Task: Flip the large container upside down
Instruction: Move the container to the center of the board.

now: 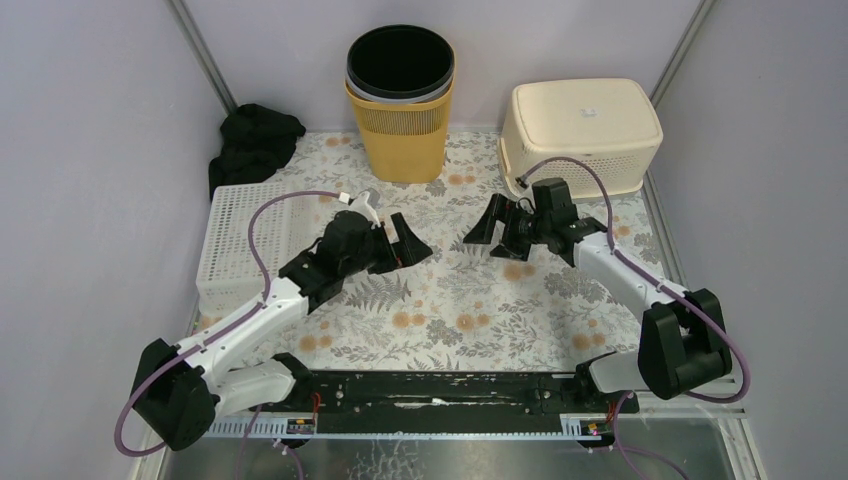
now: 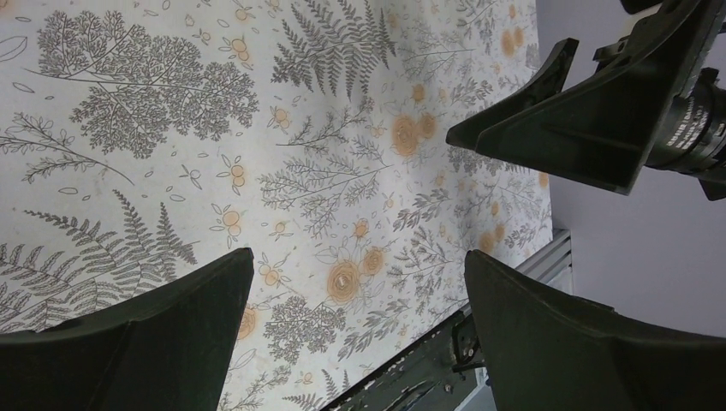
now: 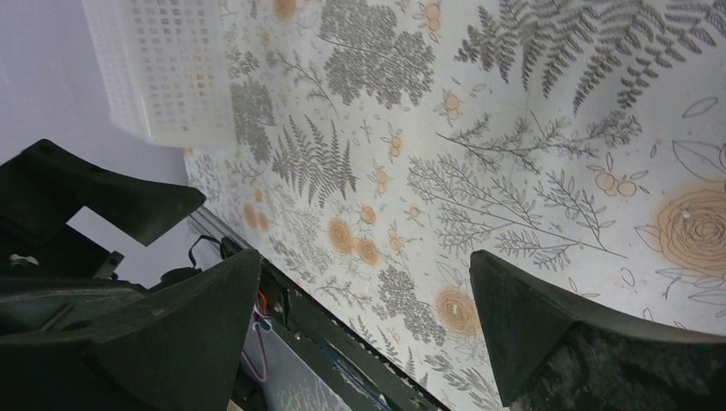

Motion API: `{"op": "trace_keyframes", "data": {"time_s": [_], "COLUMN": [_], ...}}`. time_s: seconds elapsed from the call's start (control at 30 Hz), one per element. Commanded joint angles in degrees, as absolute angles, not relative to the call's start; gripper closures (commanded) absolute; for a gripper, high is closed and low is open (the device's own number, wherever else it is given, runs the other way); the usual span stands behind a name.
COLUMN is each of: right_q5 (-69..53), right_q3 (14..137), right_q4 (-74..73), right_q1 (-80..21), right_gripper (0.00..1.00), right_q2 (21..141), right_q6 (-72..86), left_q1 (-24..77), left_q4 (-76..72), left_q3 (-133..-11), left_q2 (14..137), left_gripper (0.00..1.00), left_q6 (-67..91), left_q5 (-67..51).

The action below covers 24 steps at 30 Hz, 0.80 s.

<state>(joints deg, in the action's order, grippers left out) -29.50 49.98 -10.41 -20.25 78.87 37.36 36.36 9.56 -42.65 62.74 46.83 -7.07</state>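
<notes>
Left pincer (image 2: 360, 257) empty over floral table (image 2: 154, 171).
Jaws spread wide; right pincer (image 2: 511, 92) also spread, hanging apart from it, above the table near its middle.

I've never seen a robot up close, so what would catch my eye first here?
The left claw and right claw, both black and open, face each other over the flowered table. Behind them a tall yellow bin stands upright at the back, with a cream basket bottom-up to its right and a white basket along the left edge.
</notes>
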Motion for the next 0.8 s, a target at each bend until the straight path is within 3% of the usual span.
{"op": "trace_keyframes", "data": {"time_s": [0.0,0.33,0.6,0.77], "right_q5": [-29.3,-21.0,-12.9,-10.6], "right_q3": [56.3,80.0,107.8,118.5], "right_q4": [-12.5,-21.7,-24.8,-19.4], "right_q1": [-20.7,-20.6,-20.1,-19.8], "right_gripper": [0.01,0.01,0.0,0.0], "right_q2": [79.0,85.1,99.8,108.5], "right_q6": [36.4,30.8,29.2,29.7], "left_q1": [36.7,34.4,23.6,20.0], "left_q4": [5.5,7.3,5.9,5.9], "left_q3": [-45.4,-59.6,-72.7,-72.1], "left_q2": [62.3,68.7,77.8,77.8], "left_gripper": [0.0,0.0,0.0,0.0], "left_q6": [45.8,40.5,42.7,44.6], "left_q5": [-6.4,-2.0,-4.7,-6.1]}}
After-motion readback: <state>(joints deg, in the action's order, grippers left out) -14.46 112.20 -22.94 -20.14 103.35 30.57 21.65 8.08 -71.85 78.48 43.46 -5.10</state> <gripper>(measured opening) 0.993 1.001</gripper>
